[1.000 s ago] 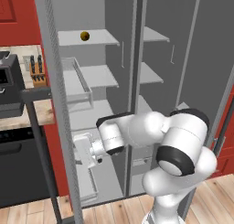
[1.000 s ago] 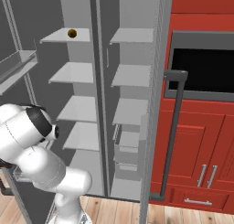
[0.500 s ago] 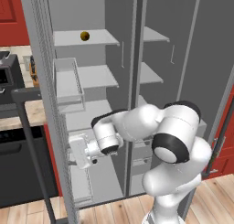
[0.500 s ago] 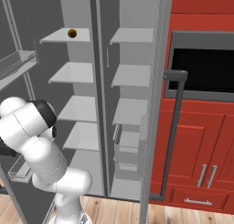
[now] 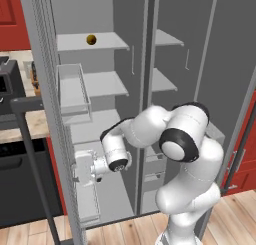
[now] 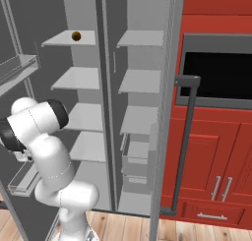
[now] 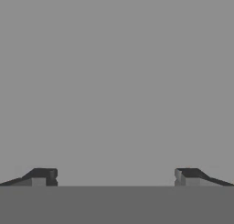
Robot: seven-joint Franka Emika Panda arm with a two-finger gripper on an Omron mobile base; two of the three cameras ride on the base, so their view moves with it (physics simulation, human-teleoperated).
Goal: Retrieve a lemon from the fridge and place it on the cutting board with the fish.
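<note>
1. Lemon (image 5: 91, 39) on the top shelf (image 5: 100, 41) of the fridge (image 5: 131, 19), left compartment, towards the shelf's left side; seen again in the right base view at (image 6: 76, 36), sitting alone, nothing touching it
2. Gripper (image 5: 78, 170) low at the left side of the open fridge, just beside the left door's inner face (image 5: 50, 89), near the level of the lowest shelves; lemon therefore well above the fingers, several shelves higher, and a little to the right and farther in
3. Round fruit, so no long axis to line up with; any approach angle across its width likely to serve
4. Fingertips (image 7: 41, 176) spread wide apart in the hand view, nothing between them, facing a plain grey surface; released, grasping nothing
5. Arm folded low: elbow (image 5: 182, 139) bent out to the right, forearm reaching left and slightly down, wrist (image 5: 114, 151) turned so the hand points left towards the door rather than into the shelves
6. Judged next need: raise the hand a long way up and swing it right and inward to face the top shelf, clear of the wire bin (image 5: 72, 89) on the door
7. Cutting board and fish not to be made out from here
</note>
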